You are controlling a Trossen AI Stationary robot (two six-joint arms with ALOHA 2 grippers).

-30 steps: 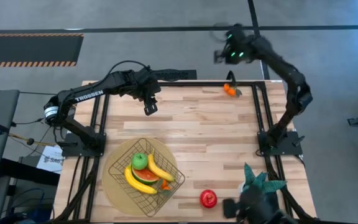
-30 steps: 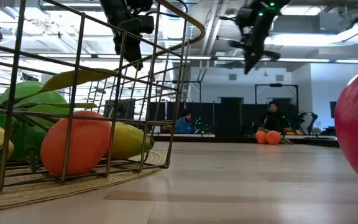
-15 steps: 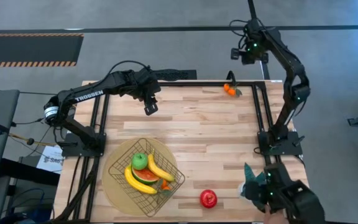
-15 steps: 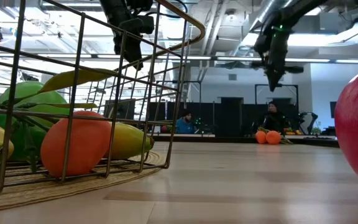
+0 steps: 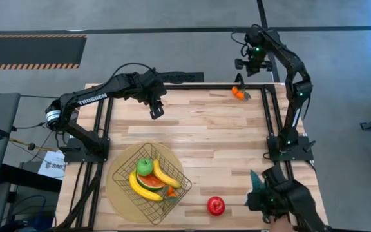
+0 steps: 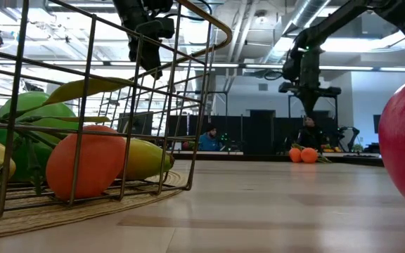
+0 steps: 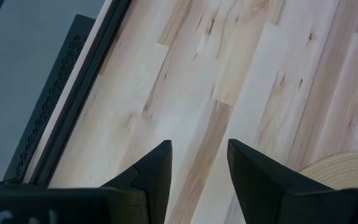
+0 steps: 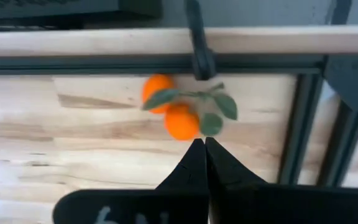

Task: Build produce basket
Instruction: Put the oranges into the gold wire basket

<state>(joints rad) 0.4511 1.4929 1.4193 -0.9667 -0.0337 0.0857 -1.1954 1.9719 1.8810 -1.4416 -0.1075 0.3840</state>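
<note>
the right wrist view looks down past the right tool [image 8: 204, 149], whose two dark fingers [image 8: 194, 163] are pressed together into a single point with no gap between them. just beyond that point lie the small leafy oranges [image 8: 180, 120], two of them touching each other, with green leaves [image 8: 219, 104] spread across them. they rest on the pale wooden bench [image 8: 73, 155], close to its edge, where a dark metal frame [image 8: 197, 37] runs along and down one side.

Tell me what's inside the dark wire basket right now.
The dark wire mesh basket holds a green apple, two yellow bananas, and a red-orange wedge slice. Anything beneath them is hidden.
</note>
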